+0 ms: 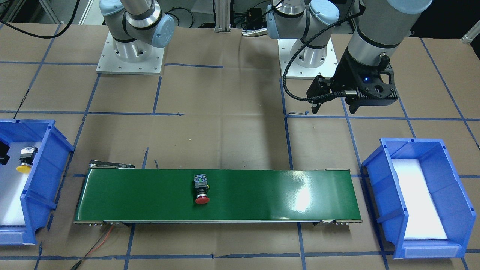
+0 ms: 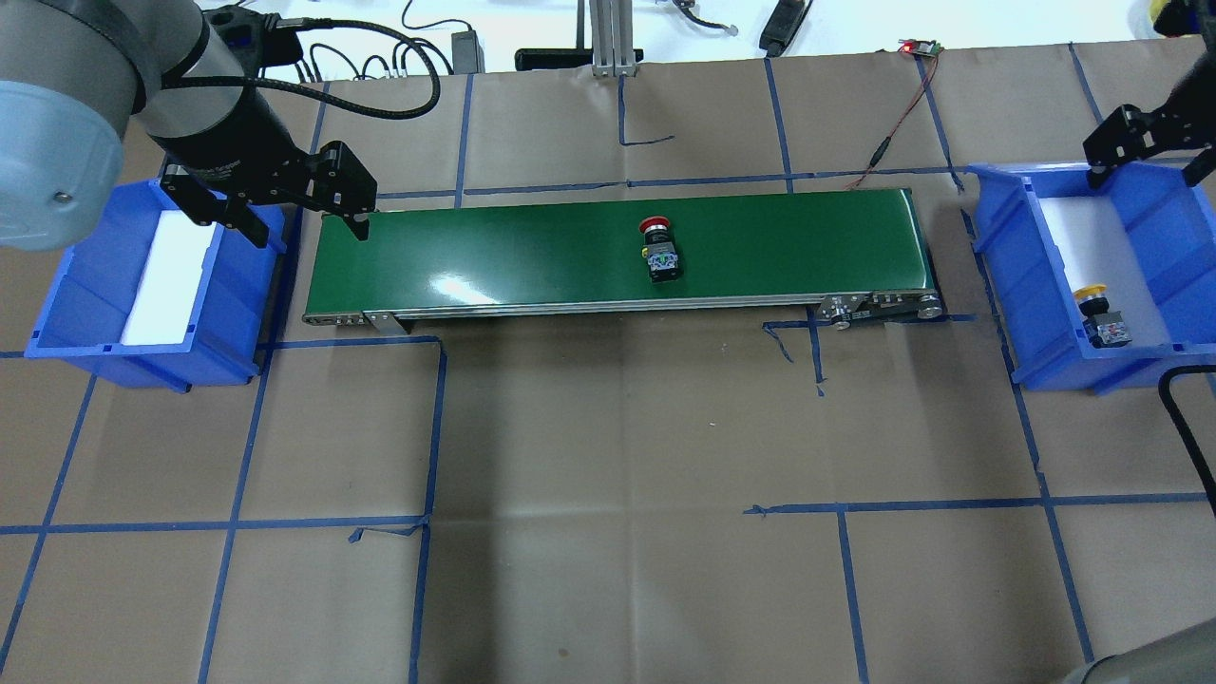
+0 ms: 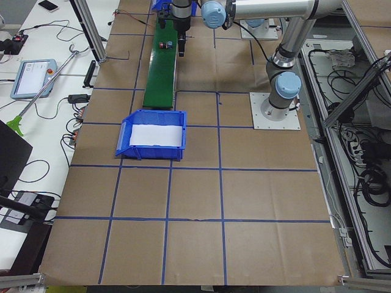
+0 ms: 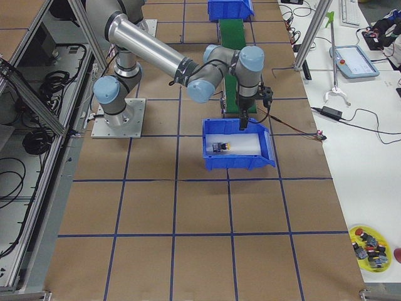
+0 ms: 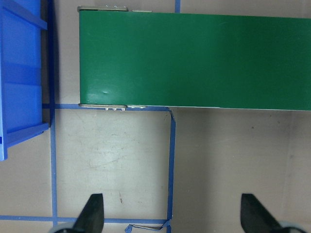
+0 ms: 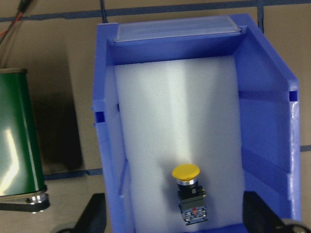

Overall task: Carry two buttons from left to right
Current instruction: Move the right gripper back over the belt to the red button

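The red-capped button [image 2: 658, 249] lies on its side near the middle of the green conveyor belt [image 2: 532, 252], also seen from across the table as the red-capped button [image 1: 201, 189]. The yellow-capped button [image 6: 188, 187] lies on the white liner of the right blue bin [image 2: 1045, 285], cap toward the far wall. My right gripper [image 6: 175, 218] hangs open above that bin, its fingers either side of the yellow button and clear of it. My left gripper [image 2: 306, 233] hovers open over the table beside the belt's left end, with nothing between its fingers [image 5: 92, 213].
The left blue bin [image 2: 66, 313] with a white liner stands just left of the belt. A red wire [image 2: 898, 123] runs from the belt's right end to the table's far edge. Blue tape lines grid the brown table.
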Available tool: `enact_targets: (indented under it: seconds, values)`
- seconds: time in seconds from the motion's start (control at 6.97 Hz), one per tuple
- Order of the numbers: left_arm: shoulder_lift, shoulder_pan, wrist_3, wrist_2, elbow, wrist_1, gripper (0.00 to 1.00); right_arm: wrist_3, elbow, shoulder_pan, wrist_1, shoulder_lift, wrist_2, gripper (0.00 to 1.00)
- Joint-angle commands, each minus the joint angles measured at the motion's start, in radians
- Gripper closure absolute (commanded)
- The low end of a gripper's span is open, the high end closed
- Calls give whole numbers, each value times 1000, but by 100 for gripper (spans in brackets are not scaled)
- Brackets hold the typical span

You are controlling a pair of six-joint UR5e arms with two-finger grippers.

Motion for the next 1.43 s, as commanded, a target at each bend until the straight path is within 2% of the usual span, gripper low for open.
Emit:
enact_targets:
  seconds: [0.0,0.43,0.57,0.86,1.0,1.29]
  values:
    - [0,0,-1,2,0,0,0,134,-49,154,61,-2,2,0]
    - [-5,0,4,8,2,-11,0,165,-49,362,42,-11,3,0]
    - [-6,0,7,6,2,-14,0,227,-49,405,42,-12,3,0]
    - [-9,0,7,5,3,-15,0,280,-48,466,24,-14,5,0]
    - [-14,0,7,5,17,-26,0,280,-40,483,-22,-11,5,0]
    - [-31,0,7,5,47,-47,0,280,-28,486,-45,-5,47,0]
